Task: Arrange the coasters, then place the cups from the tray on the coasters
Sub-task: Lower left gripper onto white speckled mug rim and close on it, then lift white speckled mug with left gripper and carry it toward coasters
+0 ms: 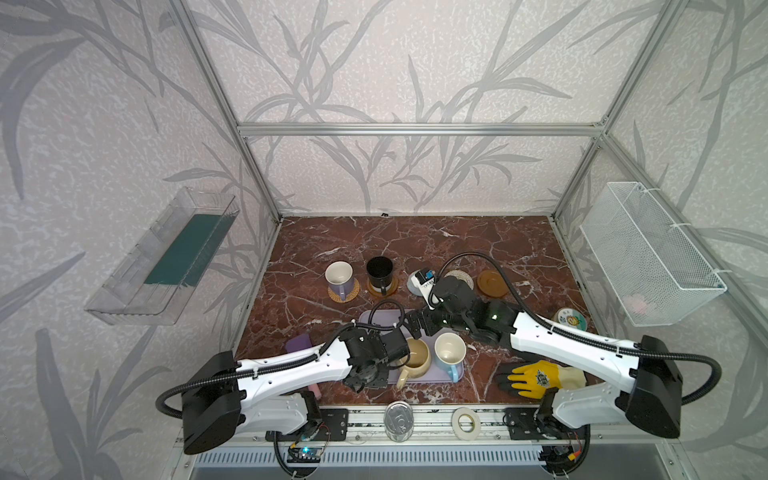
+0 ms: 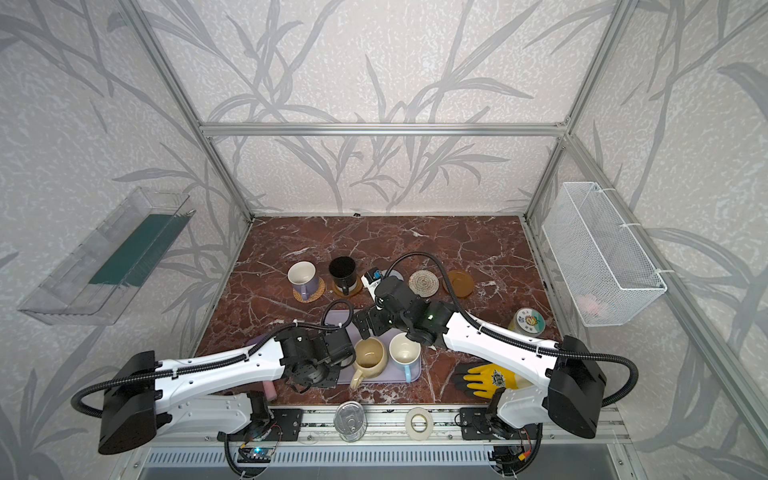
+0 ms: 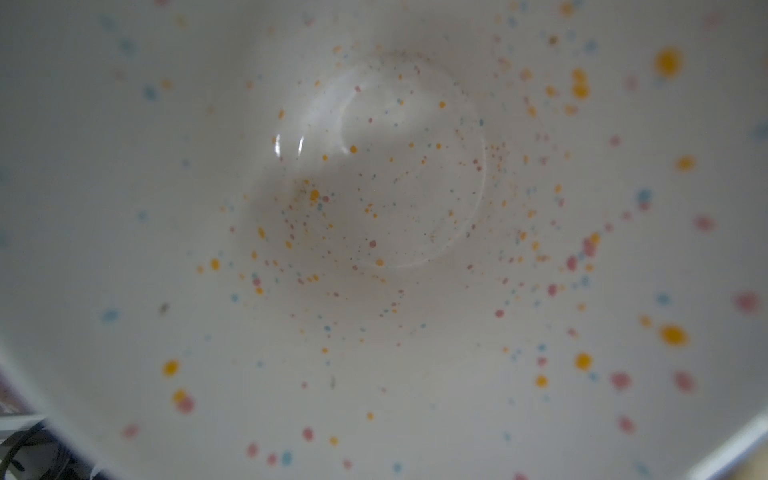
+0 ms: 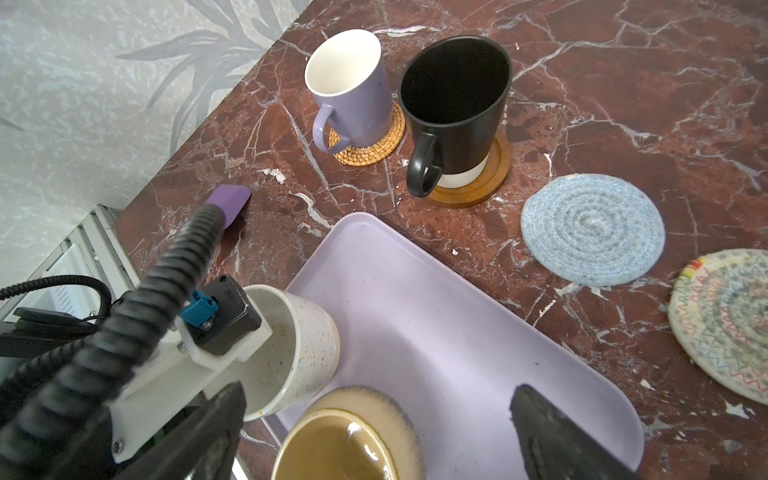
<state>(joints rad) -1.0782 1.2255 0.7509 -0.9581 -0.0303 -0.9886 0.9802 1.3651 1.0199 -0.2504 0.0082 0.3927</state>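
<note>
We find left gripper [image 1: 395, 350] at speckled white mug [image 4: 299, 332] rim, cannot tell its grip; right gripper [image 4: 378, 390] spread above tray [image 4: 457, 324].

Five mugs, lavender [image 1: 338, 274], black [image 1: 379, 270], speckled [image 4: 299, 345], beige [image 1: 417, 356], blue [image 1: 449, 351], five coasters, rattan [image 4: 374, 153], wooden [image 4: 478, 193], second wooden [image 1: 492, 283], grey-blue [image 4: 592, 230], cream [image 4: 723, 324], three bare toward one o'clock, one tray [image 4: 436, 311], one glove [image 1: 536, 376], one tin [image 1: 571, 320], one tape roll [image 1: 455, 424], one can [image 1: 399, 419]

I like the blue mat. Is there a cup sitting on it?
No, the grey-blue braided coaster lies bare on the table beside the black mug.
</note>
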